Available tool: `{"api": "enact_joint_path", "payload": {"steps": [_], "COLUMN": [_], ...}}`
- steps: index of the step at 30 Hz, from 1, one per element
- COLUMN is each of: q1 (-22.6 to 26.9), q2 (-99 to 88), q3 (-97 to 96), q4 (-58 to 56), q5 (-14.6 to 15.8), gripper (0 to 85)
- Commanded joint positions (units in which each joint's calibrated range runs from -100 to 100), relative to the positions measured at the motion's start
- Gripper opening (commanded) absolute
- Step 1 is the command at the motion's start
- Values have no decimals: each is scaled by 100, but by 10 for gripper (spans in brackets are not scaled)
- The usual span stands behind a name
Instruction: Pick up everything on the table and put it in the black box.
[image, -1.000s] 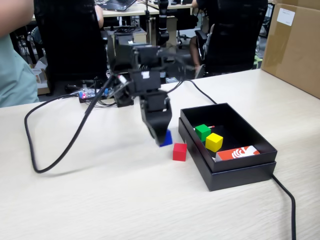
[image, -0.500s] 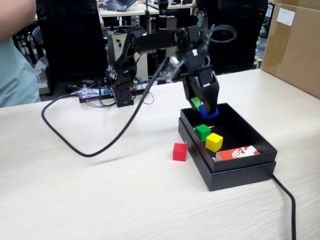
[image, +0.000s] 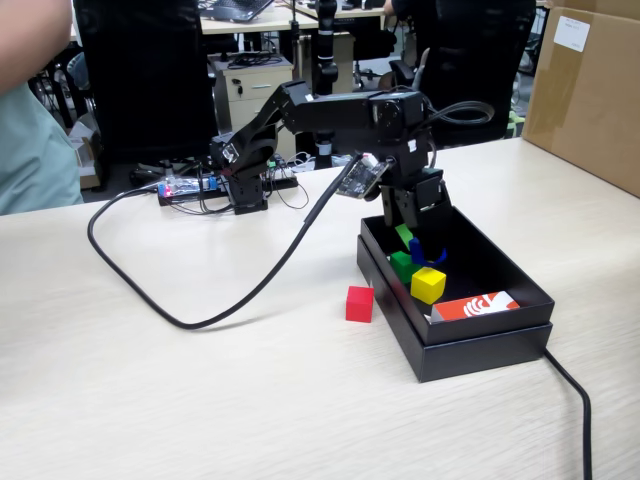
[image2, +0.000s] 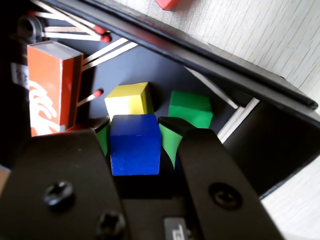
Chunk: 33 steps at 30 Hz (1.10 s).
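My gripper (image: 414, 238) hangs over the far end of the black box (image: 480, 352), inside its rim. In the wrist view the gripper (image2: 135, 124) is shut on a blue cube (image2: 135, 147), with green pads on the inner faces of the jaws. The blue cube (image: 428, 253) is held just above the box floor. In the box lie a yellow cube (image: 428, 285) (image2: 129, 99), a green cube (image: 401, 266) (image2: 190, 109), an orange matchbox (image: 477, 306) (image2: 50, 85) and loose matches (image2: 107, 50). A red cube (image: 359, 303) sits on the table just left of the box; it also shows in the wrist view (image2: 167, 3).
A thick black cable (image: 200, 320) loops over the table left of the box, and another (image: 570, 390) runs off its near right corner. A cardboard box (image: 590, 90) stands at the far right. A person (image: 30, 120) stands at the far left.
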Motion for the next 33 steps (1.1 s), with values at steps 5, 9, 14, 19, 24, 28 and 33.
{"api": "enact_joint_path", "payload": {"steps": [5,9,14,19,24,28,33], "q1": [10,-98,-454,-904,-1050,-1031,-933], "q2": [-243,-1265,-2825,-3376,-2710,-2137,-1563], "q3": [374,129,-378,-950,-1367,-1484,-1412], "q4": [-119,-171,-171,-171,-171,-153,-136], "q5": [15,15,-39,-49,288,493,611], "gripper": [324,410,408,419,445,457,457]}}
